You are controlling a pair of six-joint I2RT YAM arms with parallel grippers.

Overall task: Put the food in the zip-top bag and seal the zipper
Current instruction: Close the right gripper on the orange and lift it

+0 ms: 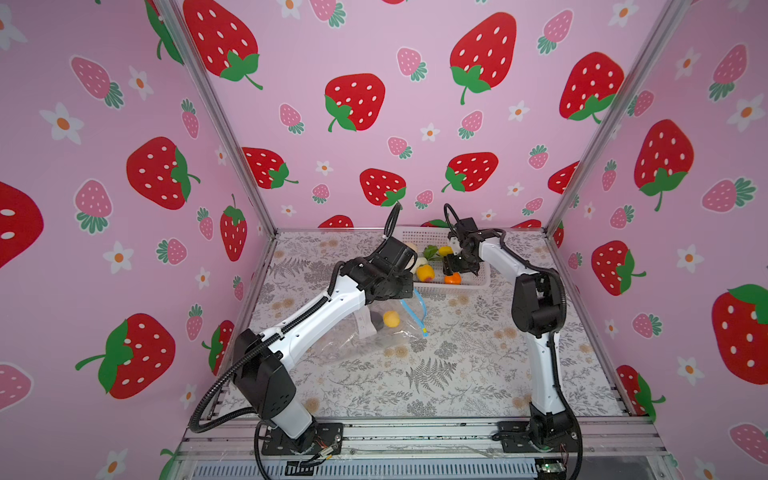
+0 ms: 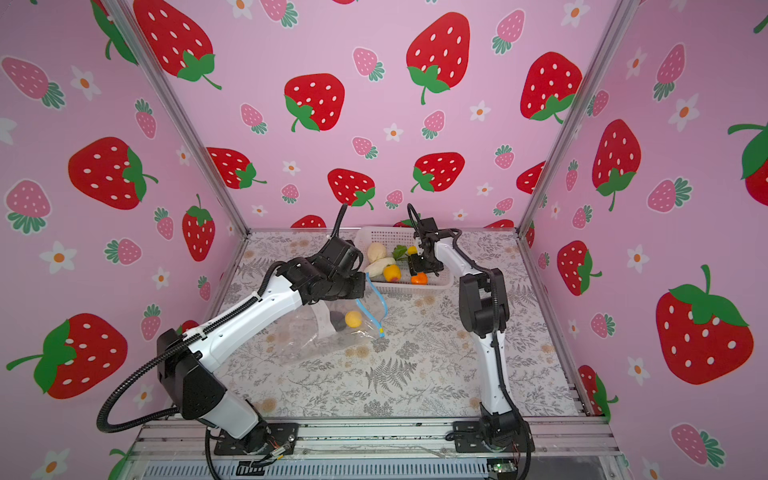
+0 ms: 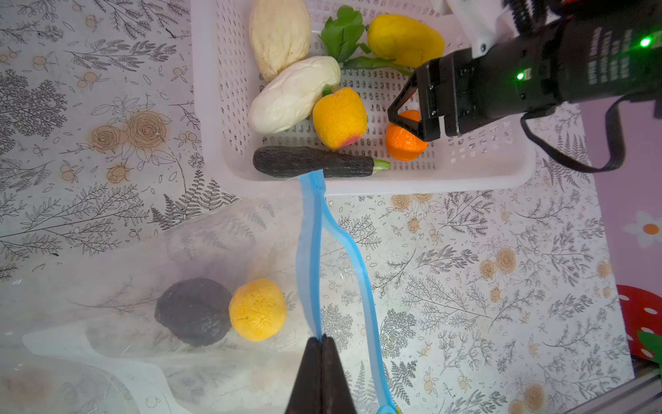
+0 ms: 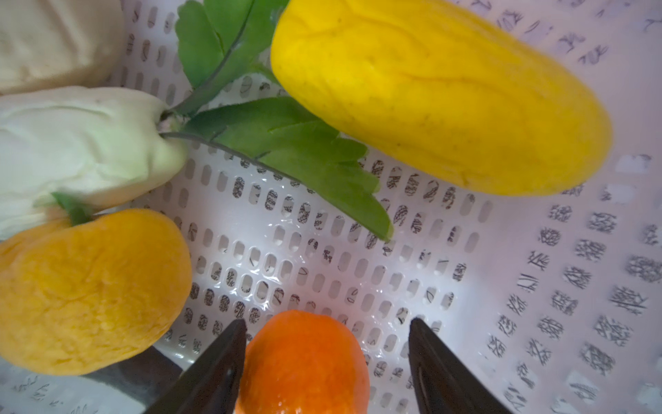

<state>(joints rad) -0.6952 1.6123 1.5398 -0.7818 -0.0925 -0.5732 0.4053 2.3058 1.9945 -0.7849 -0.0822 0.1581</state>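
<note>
Zipper (image 3: 310, 251) first, folks; the left pincer (image 3: 322, 340) is squeezed fully together on one lip of that light blue strip, while the other lip bows away from it, so the mouth of the zip-top bag (image 1: 374, 345) gapes. The bag lies crumpled near the middle of the floral surface (image 1: 457, 374), with its mouth facing three o'clock in both top views. Through the clear plastic, a dark purple-black round piece (image 3: 193, 312) touches a round yellow piece (image 3: 258, 310), both just inside the zipper.

Over to the white basket (image 3: 215, 107), at one o'clock from the bag, up against the far edge; the rest of the food is in there. I can see a beige piece (image 3: 279, 36); a white piece (image 3: 293, 96) touching it; green leaves (image 3: 342, 32); a long yellow piece (image 3: 404, 39); a yellow-orange piece (image 3: 338, 118) against the white one; a dark aubergine-shaped piece (image 3: 311, 163) along the near wall; and an orange piece (image 3: 403, 143).

The right pincer (image 4: 326, 322) is down inside the basket, spread wide, a finger on either side of that orange piece. One finger looks to be against the skin; the other stands clear, with basket floor showing between, so nothing is gripped.
</note>
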